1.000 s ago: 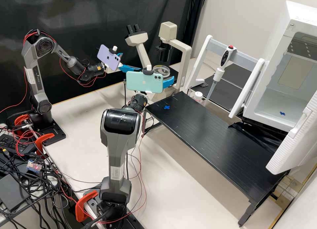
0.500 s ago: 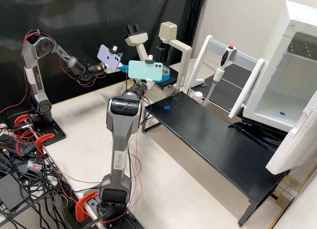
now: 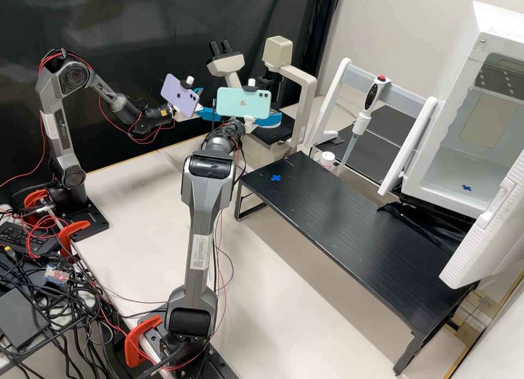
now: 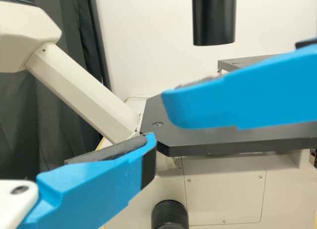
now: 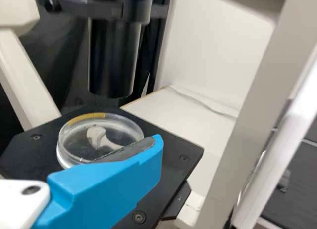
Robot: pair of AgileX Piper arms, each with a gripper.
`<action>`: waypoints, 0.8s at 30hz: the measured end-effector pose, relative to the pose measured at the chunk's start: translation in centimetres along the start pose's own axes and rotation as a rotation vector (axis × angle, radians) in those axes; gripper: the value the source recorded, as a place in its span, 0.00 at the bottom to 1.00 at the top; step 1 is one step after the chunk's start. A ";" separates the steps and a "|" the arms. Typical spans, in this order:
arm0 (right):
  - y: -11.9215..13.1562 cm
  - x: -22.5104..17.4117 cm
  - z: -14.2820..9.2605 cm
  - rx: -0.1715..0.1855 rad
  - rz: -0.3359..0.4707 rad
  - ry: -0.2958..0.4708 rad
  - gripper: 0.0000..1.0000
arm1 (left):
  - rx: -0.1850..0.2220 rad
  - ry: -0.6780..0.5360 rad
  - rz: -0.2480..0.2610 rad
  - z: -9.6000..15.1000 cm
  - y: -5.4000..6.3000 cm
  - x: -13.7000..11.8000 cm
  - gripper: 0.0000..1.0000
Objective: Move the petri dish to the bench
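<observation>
At the left of the high view, the left gripper, white with blue fingers [image 3: 208,113], stays put, its jaws spread. Toward upper centre, the right gripper, likewise white and blue [image 3: 267,120], has risen in the frame since the earlier view; its jaws are apart. Its wrist view shows the clear, round petri dish [image 5: 114,132] on the black, flat microscope stage [image 5: 173,155].
</observation>
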 end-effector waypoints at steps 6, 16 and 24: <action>-0.8 2.2 -0.1 0.001 -0.027 -0.046 1.00 | 0.000 0.000 0.000 0.0 0.0 0.0 1.00; -1.2 4.5 1.1 0.049 -0.071 -0.084 1.00 | 0.000 0.000 0.000 0.0 0.0 0.0 1.00; -1.0 5.0 1.8 0.053 -0.104 -0.075 1.00 | 0.000 0.000 0.000 0.0 0.0 0.0 1.00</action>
